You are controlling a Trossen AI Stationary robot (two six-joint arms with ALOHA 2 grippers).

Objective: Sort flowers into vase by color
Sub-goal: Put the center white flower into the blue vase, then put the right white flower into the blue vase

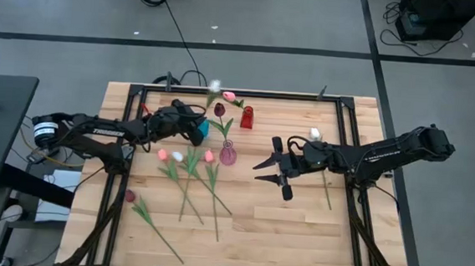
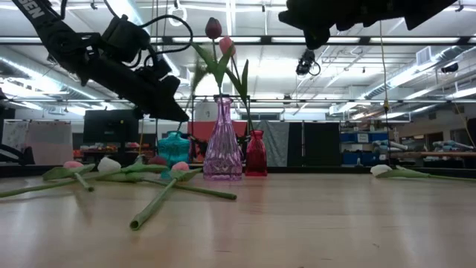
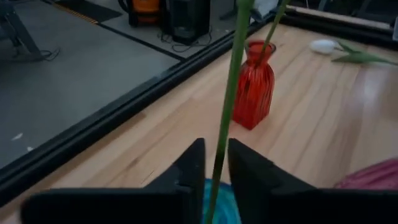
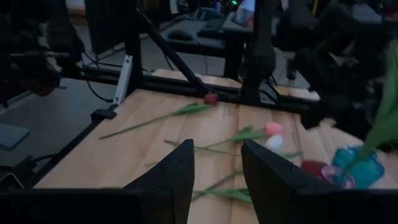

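- Mid-placement, the left gripper hangs directly over the teal vase near the table's back left, its two dark fingers opening around the thin green stem of a white-headed tulip; the stem's foot appears to be at or inside the vase mouth, though the wrist view does not show how deep.
- Next, by the look of it, comes drawing the opening fingers clear of the stem and lifting straight up so the bloom does not drag out or tip the vase.
- Close neighbours raise the stakes: the clear pink vase, already holding a dark red tulip, stands just beside the teal vase, and the red vase, holding a pink one, is near behind it.
- Right of centre, the right gripper waits above the boards, fingers part open and holding nothing.
- Several loose flowers remain to sort: a pink and white cluster lying in front of the vases, a dark red tulip near the front left edge, and a white one under the right arm.
- Sorting looks barely under way, with most stems flat on the wood.
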